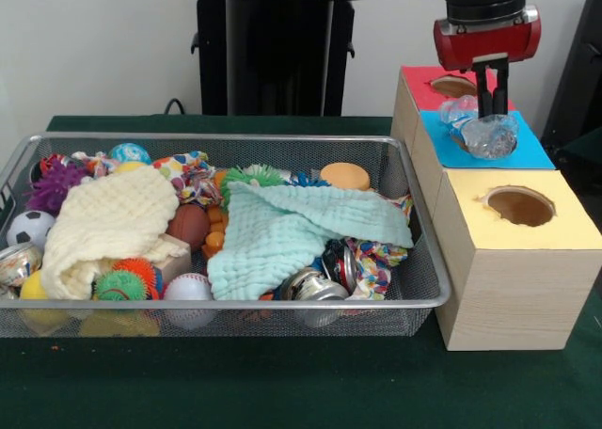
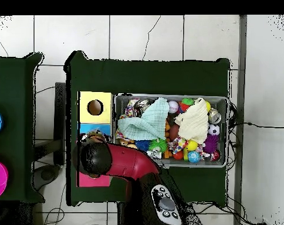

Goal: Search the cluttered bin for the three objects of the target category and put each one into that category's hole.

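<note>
**Silver mesh bin packed full, gripper over the blue box with a crumpled clear bottle**

Silver wire mesh forms the bin, a wide, shallow basket with a metal rim, sitting on the dark green tabletop and taking up most of its middle. Seen from the front camera it reaches nearly to the left edge of the worktop. Its contents are heaped: a cream cloth lies over the left half, a mint-green cloth over the middle, and balls, spiky toys, knotted ropes and crushed cans poke out around them. A small soccer ball rests against the left wall and a baseball against the near wall.

Beside the bin's right wall, toward the right edge of the worktop, stands a row of three wooden boxes, each with a hole in its coloured top: a yellow-topped box nearest the camera, a blue-topped box in the middle, and a red-topped box at the far side.

Coming down from above, the red and black arm hangs upright over the blue-topped box. The gripper has its dark fingers clamped on a crumpled clear plastic bottle, held just above the blue top.

Bare green surface runs along the near edge of the worktop in front of the bin and boxes, and a narrower strip lies behind the bin.
</note>
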### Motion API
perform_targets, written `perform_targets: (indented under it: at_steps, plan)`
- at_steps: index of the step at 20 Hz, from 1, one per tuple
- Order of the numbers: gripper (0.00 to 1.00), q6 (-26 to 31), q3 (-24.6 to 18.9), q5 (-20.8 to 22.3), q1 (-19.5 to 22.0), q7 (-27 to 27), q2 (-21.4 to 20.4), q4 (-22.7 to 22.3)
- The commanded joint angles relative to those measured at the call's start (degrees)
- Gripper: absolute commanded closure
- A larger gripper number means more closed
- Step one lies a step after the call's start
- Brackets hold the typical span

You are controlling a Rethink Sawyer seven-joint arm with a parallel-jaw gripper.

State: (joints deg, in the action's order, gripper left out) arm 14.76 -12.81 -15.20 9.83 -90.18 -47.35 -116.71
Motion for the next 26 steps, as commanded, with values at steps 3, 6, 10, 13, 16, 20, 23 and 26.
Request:
perform_targets:
  at_steps: [3,6,10,13,16,20,23,26]
  plan:
    - [1.00,-5.6,-1.5,0.5,2.5,-11.3,3.8,-2.1]
    - [1.00,-6.5,-1.7,0.7,2.6,-11.4,4.7,-2.0]
    - [1.00,-9.2,-2.0,1.5,2.9,-11.3,6.7,-2.0]
    - [1.00,-12.3,-2.0,3.0,3.1,-10.7,9.3,-1.3]
    - [1.00,-15.5,-1.4,4.2,2.9,-10.6,11.8,-0.6]
    - [1.00,-19.5,-0.5,5.4,2.3,-10.7,15.4,0.8]
    - [1.00,-20.3,-0.1,5.9,1.9,-10.5,17.0,1.6]
    - [1.00,-20.4,0.7,6.1,1.4,-10.4,18.3,2.4]
